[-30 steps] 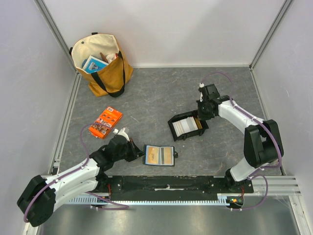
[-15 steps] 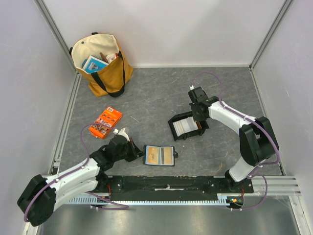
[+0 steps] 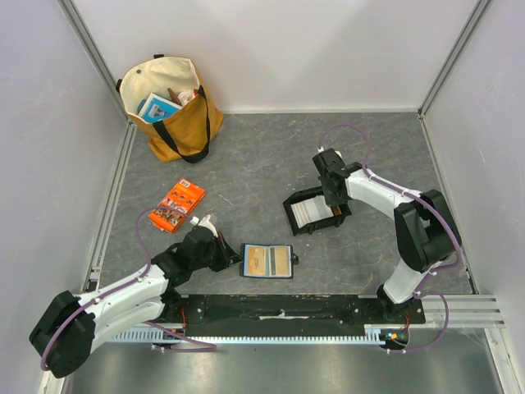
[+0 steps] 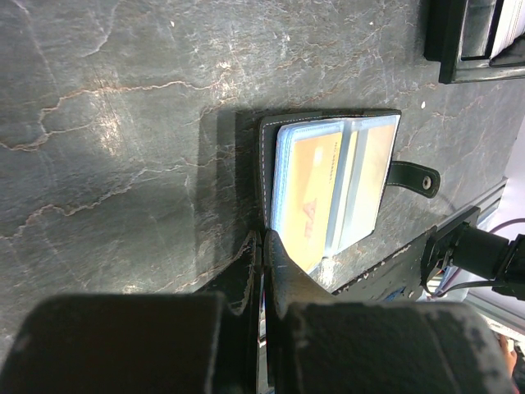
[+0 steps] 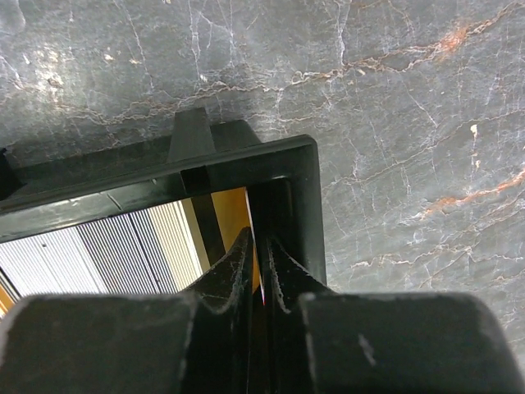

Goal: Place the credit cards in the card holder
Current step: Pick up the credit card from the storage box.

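The card holder lies open on the table near the front, a tan-orange credit card showing in its blue-edged slots. My left gripper is shut, its tips touching the holder's left edge. More credit cards with whitish-grey edges stand upright in a black tray. My right gripper is down at the tray's right end. Its jaws stand a narrow gap apart, astride the thin edge of a tan-orange card beside the tray wall.
A yellow tote bag stands at the back left. An orange printed packet lies left of centre, just beyond my left arm. A black rail runs along the near edge, and walls close in the table on three sides.
My right arm has swung left and down onto the tray's right end, and its jaws have parted slightly. The left arm and the card holder have not moved.
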